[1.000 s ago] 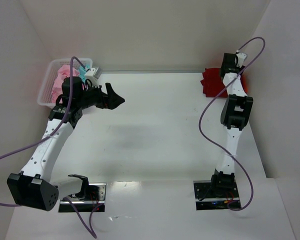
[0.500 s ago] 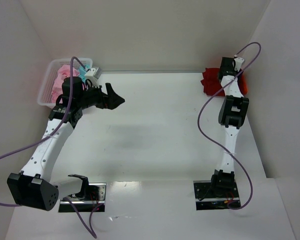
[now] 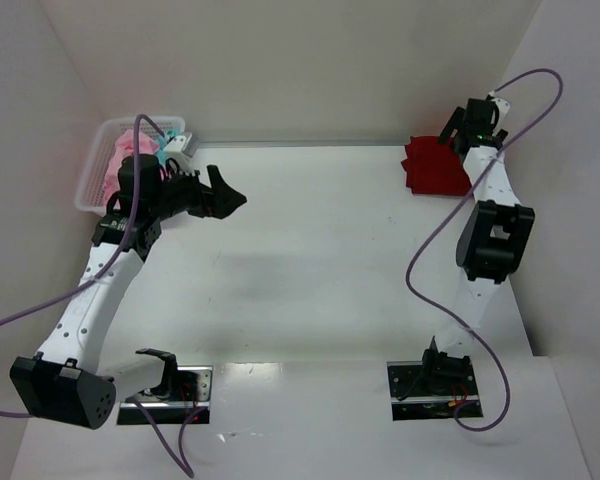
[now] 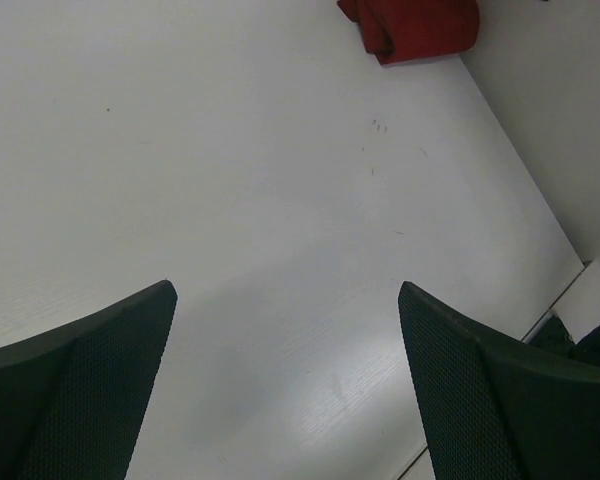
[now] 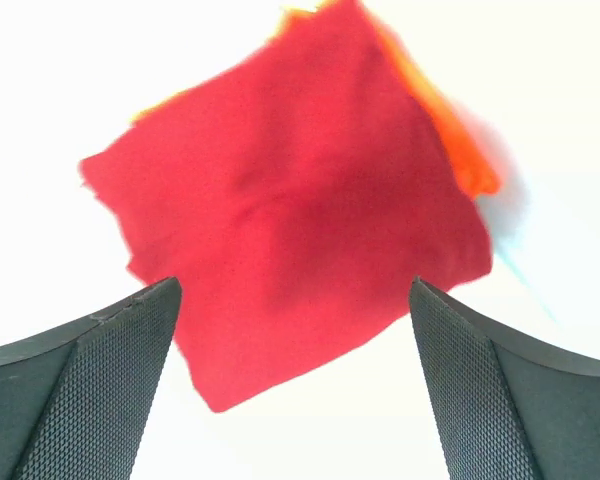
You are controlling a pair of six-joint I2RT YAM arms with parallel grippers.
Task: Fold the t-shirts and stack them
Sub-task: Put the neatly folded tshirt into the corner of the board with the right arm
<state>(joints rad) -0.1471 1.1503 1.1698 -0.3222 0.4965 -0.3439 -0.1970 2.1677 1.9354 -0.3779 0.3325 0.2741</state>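
A folded dark red t-shirt (image 3: pixel 435 168) lies at the far right of the table, on top of an orange one whose edge shows in the right wrist view (image 5: pixel 450 135). My right gripper (image 3: pixel 452 138) hangs open and empty above the red shirt (image 5: pixel 290 200), its jaws wide apart (image 5: pixel 292 285). Pink t-shirts (image 3: pixel 120 160) and a teal one (image 3: pixel 168 158) lie bundled in the basket at the far left. My left gripper (image 3: pixel 225 195) is open and empty above bare table, right of the basket. In the left wrist view the red shirt (image 4: pixel 415 25) is far ahead of the open jaws (image 4: pixel 285 290).
The white mesh basket (image 3: pixel 88 190) stands in the far left corner against the wall. White walls close in the table at the back and both sides. Purple cables loop from both arms.
My right arm has swung back and to the right, its wrist now higher over the red shirt. My left arm has shifted only slightly.
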